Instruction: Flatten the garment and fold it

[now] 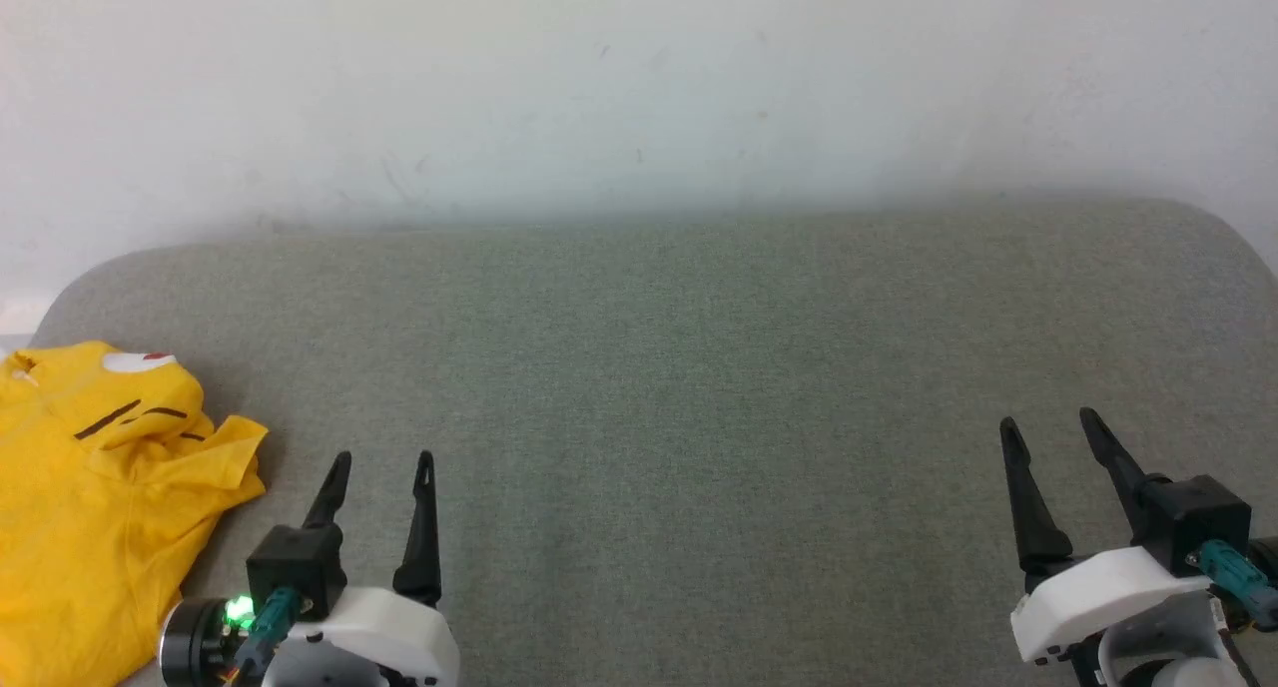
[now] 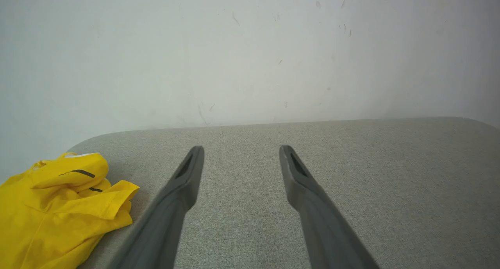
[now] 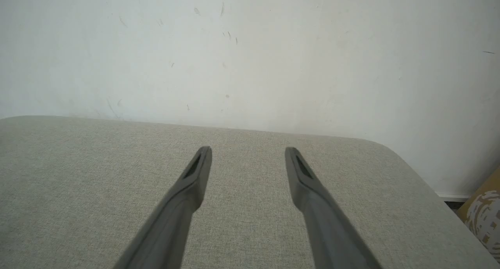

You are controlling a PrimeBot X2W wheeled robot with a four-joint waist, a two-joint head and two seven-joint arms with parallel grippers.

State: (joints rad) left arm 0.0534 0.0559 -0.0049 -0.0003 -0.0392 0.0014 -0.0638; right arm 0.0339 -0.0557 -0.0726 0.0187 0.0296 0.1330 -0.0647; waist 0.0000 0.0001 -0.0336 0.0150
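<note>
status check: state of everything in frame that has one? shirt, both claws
garment: crumpled heap at the left end of the grey surface, not flattened, not folded, nothing gripping it
left claw: open, empty, just right of the garment, apart from it
right claw: open, empty, over bare fabric at the right end

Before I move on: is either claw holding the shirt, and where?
Nothing held: left claw and right claw are open, empty; the yellow shirt lies crumpled, untouched.
</note>
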